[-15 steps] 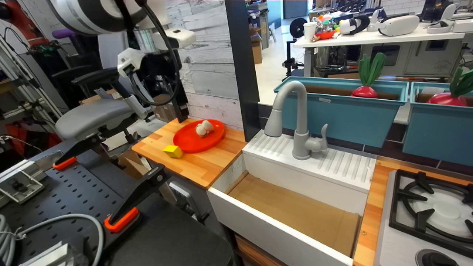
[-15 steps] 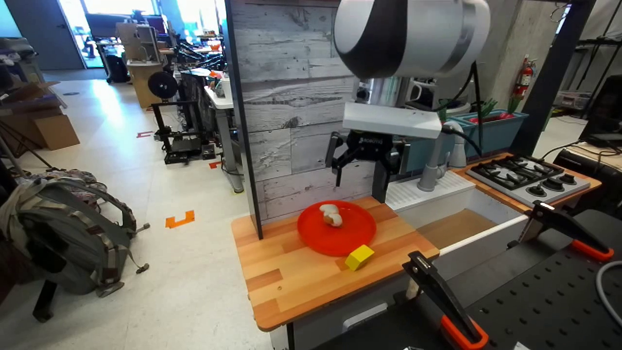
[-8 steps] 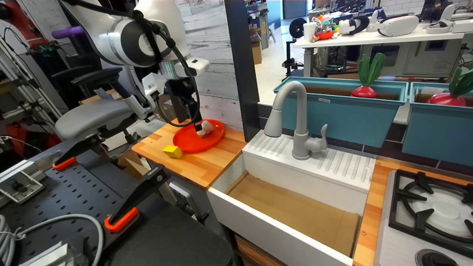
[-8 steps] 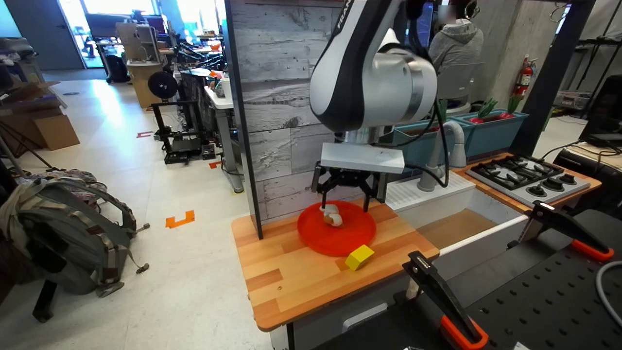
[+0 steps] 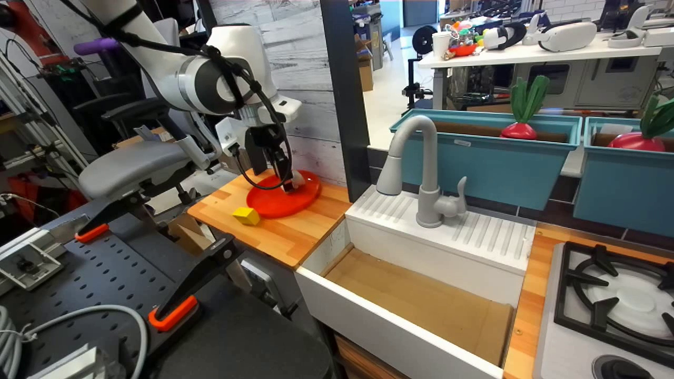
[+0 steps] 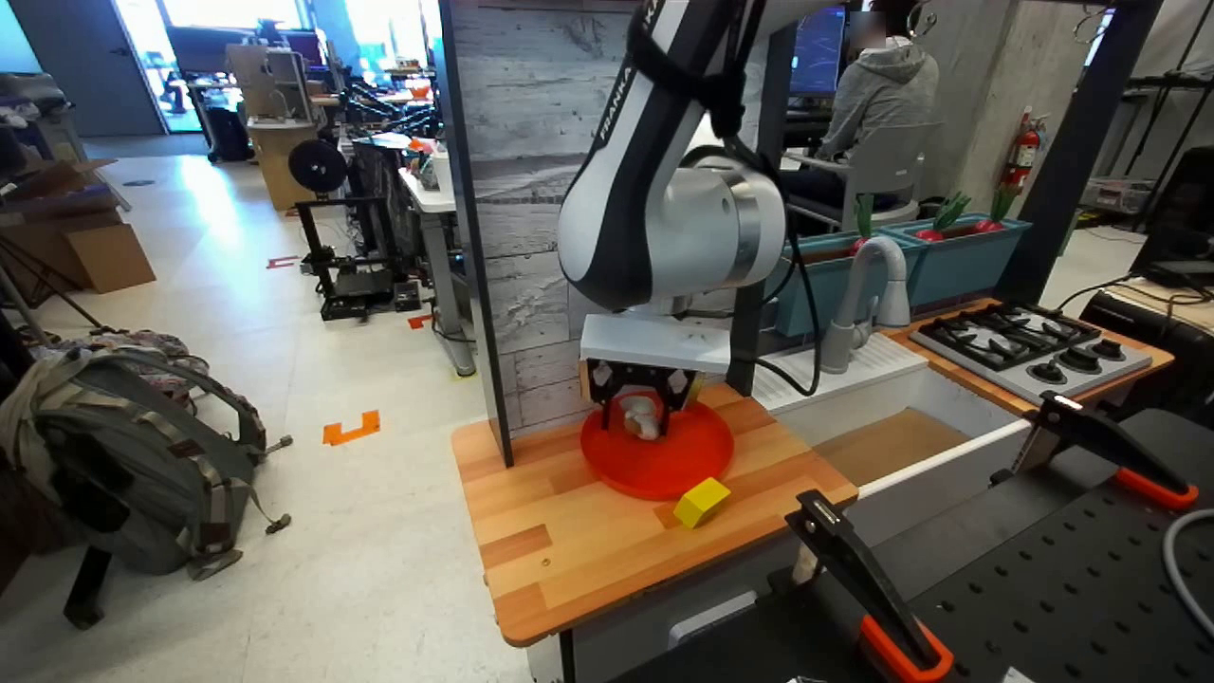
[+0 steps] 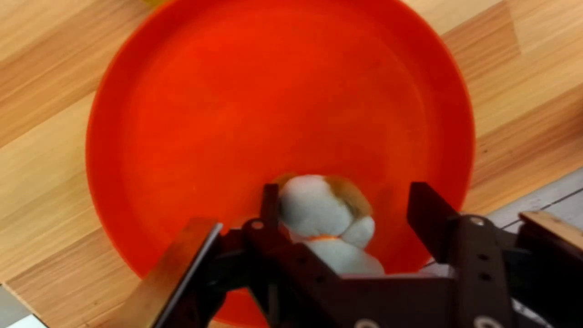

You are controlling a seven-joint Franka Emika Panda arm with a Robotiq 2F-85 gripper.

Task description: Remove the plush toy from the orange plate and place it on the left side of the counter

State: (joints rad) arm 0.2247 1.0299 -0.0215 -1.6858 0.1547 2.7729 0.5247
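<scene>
Over orange plate (image 6: 697, 463), straddles white-and-brown plush toy (image 7: 314, 207) lying on it, using Robotiq gripper (image 6: 635, 427) with jaws spread; grips nothing. Probably sits so to pinch both sides and lift clear.

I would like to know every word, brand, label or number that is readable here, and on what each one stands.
Letters on the arm: unclear.
Teal bin's label: too small to read.
Extinguisher: any writing too small to read.
Screen: too blurred to read.
</scene>
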